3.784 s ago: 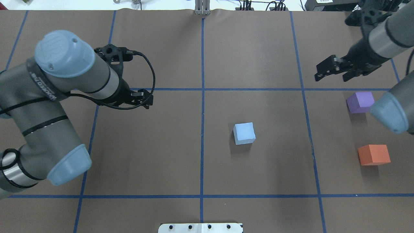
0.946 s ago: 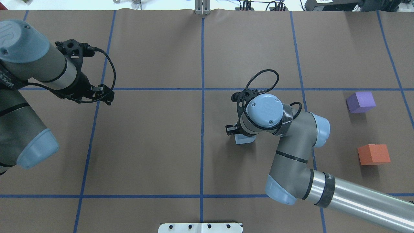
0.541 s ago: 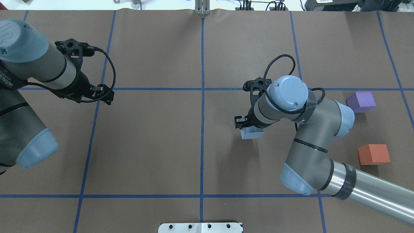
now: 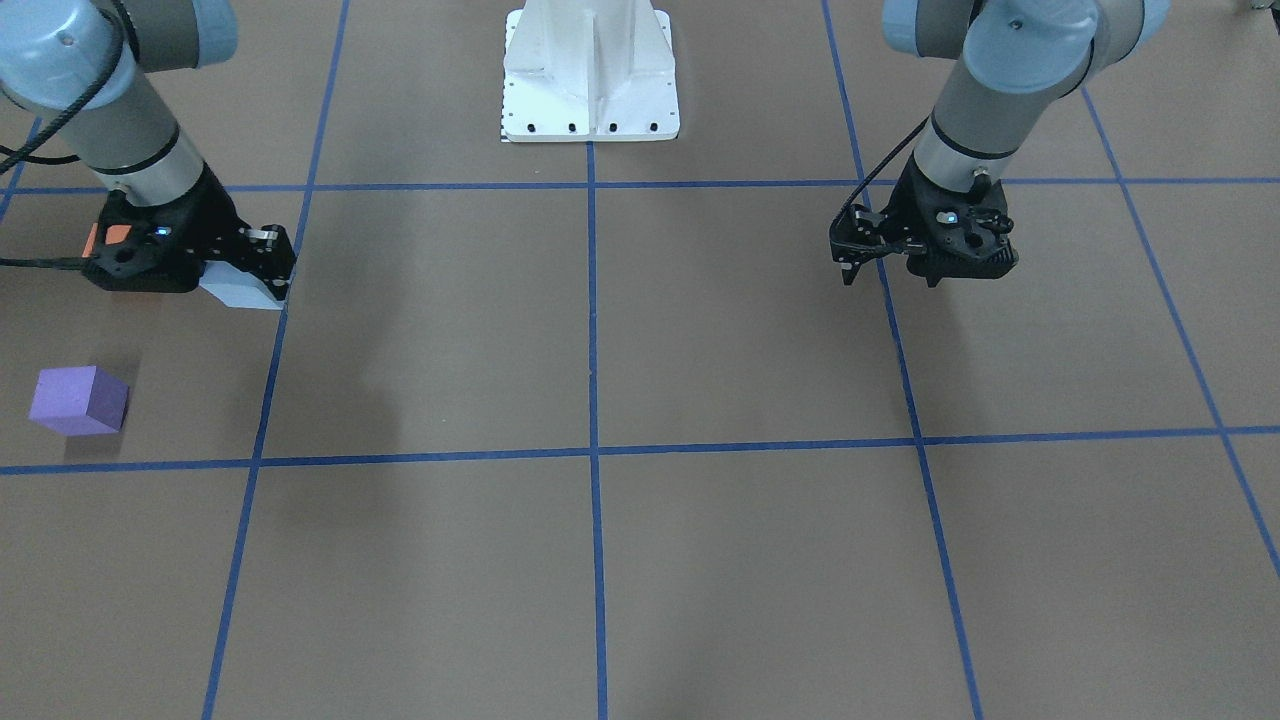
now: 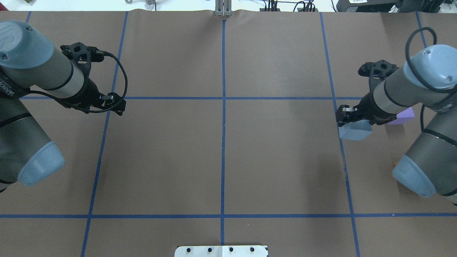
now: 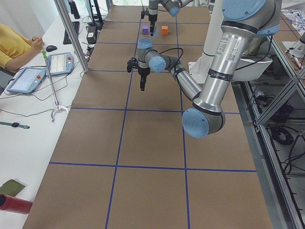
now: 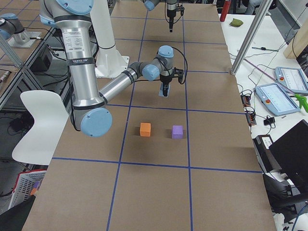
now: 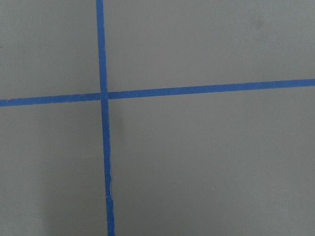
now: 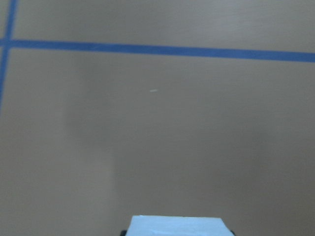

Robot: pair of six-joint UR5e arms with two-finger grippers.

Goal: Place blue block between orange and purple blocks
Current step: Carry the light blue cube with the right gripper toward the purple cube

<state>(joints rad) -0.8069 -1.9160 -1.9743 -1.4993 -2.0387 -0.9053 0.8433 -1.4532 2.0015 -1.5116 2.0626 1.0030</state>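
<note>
Above the brown paper-covered desk (image 5: 278,171), my right fingers (image 5: 346,116) clamp the pale blue cube block (image 5: 355,130) near the purple cube block (image 5: 407,116), while my left fingers (image 5: 117,107) hang spread apart.

- The right arm (image 5: 425,150) reached forward on the robot's right side, with its wrist bent down toward the table.
- The right gripper (image 5: 352,123) pointed down, and its fingers were closed on the blue block (image 5: 355,130), which was held above the table.
- The left arm (image 5: 32,92) stood over the left side.
- The left gripper (image 4: 890,272) pointed down, held nothing, and its fingers looked apart.
</note>
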